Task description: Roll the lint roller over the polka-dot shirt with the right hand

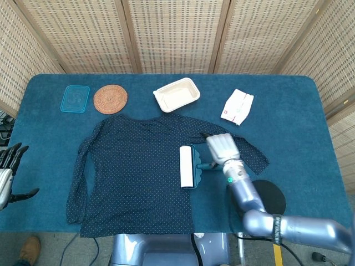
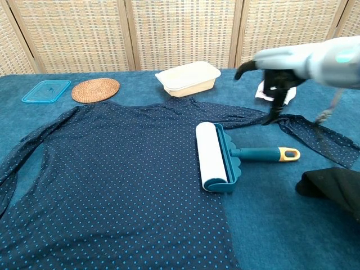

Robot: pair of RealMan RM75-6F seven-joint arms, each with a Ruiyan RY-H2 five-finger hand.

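Scene: a blue-covered table (image 1: 288, 111) before woven screens, seen from the head view and the chest view.

Polka-dot shirt (image 1: 138, 177): spread flat, front up, sleeves out to either side, so the roller has a smooth run of cloth.

Lint roller (image 2: 225, 157): lies at the shirt's right edge, white roll on the fabric, teal handle with its yellow tip pointing out over the table toward the robot's right side (a ready grip for that arm).

Right hand (image 1: 222, 148): hovers above the roller's handle, holding nothing; the chest view shows it raised clear of the tool, blurred, fingers apart and pointing down.

Left hand (image 1: 8, 174): at the table's left edge, fingers spread, empty, well apart from the shirt.

Stage, as judged: the reach, with the handle not yet grasped.

Next move calls for: lowering onto the handle and closing around it squarely, since a skewed hold would likely tilt the roll off the cloth.

Bystanders: 1 black cap (image 2: 332, 188) near the roller's handle tip; 1 cream tray (image 1: 176, 95), 1 woven coaster (image 1: 110, 98), 1 blue lid (image 1: 75, 98) and 1 folded white cloth (image 1: 237, 106) along the far side.
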